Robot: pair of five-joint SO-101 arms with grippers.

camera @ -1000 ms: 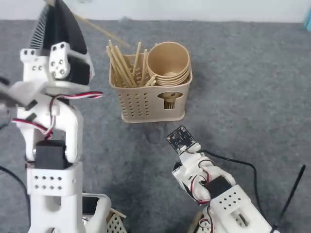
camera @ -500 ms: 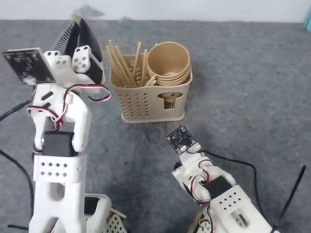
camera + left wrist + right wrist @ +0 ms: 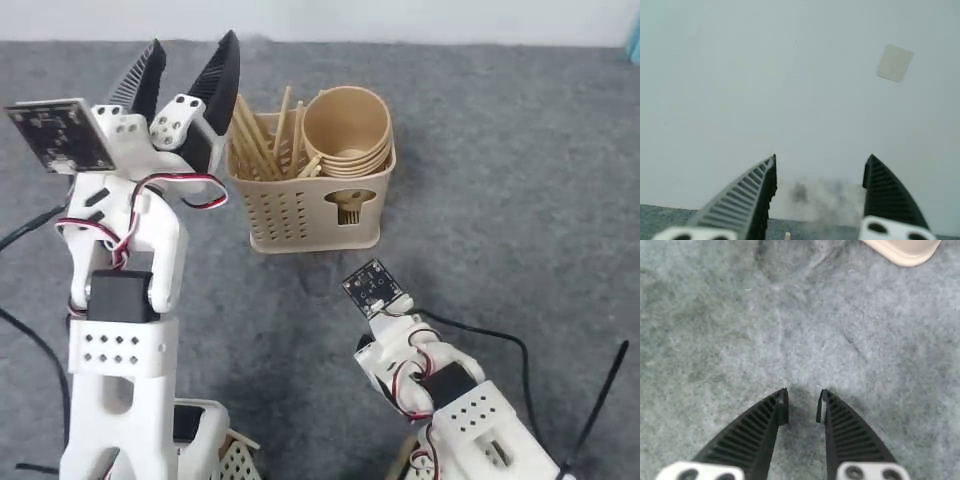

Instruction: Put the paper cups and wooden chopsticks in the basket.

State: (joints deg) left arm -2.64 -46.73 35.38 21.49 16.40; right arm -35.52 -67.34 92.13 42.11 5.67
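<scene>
Light was bright, soft and even across the grey table (image 3: 520, 200). Only faint shadows lay beside the basket (image 3: 300, 215) and under the right gripper (image 3: 802, 402).

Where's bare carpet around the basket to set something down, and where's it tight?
Widest free patch: grey carpet right of the beige perforated plastic basket. A narrower bare strip lies between the basket's front and the right arm. Crowded: the basket's left side, where the open left hand sits close beside the wooden chopsticks.
</scene>
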